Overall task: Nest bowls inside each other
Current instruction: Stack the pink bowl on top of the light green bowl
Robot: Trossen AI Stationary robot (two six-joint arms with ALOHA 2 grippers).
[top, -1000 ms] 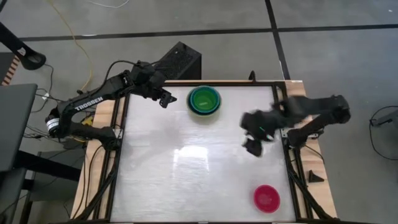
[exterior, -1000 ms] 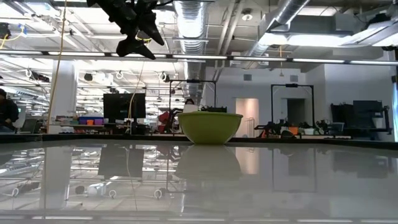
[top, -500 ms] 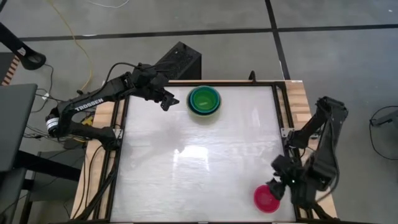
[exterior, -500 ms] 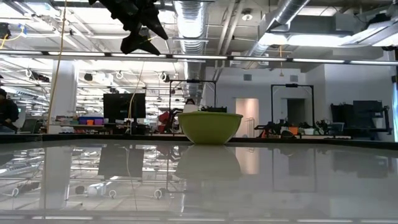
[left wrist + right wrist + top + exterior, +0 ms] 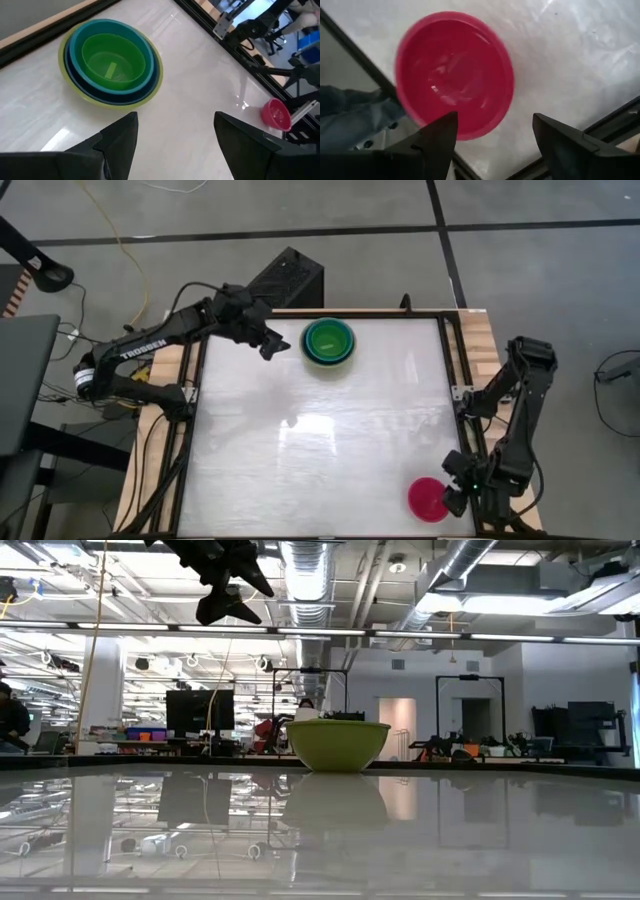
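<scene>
A stack of nested bowls (image 5: 329, 341) rests on its base at the far middle of the table: olive-green outermost, then dark blue and teal, with bright green innermost (image 5: 111, 62). The low view shows only the olive-green wall (image 5: 338, 744). A magenta-pink bowl (image 5: 428, 499) sits alone near the near right corner, mouth up (image 5: 454, 75). My left gripper (image 5: 272, 342) hangs open in the air just left of the stack. My right gripper (image 5: 452, 485) is open, pointing steeply down just right of the pink bowl and above it, touching nothing.
Black frame rails (image 5: 462, 395) run along the table's edges, and the right rail is close beside the pink bowl. A black box (image 5: 290, 275) stands beyond the far edge. White tabletop (image 5: 320, 440) stretches between the stack and the pink bowl.
My right gripper has swung from the table's right middle toward the near right corner, dropping and rolling its wrist, and now stands beside the pink bowl, still open. No bowl has moved.
</scene>
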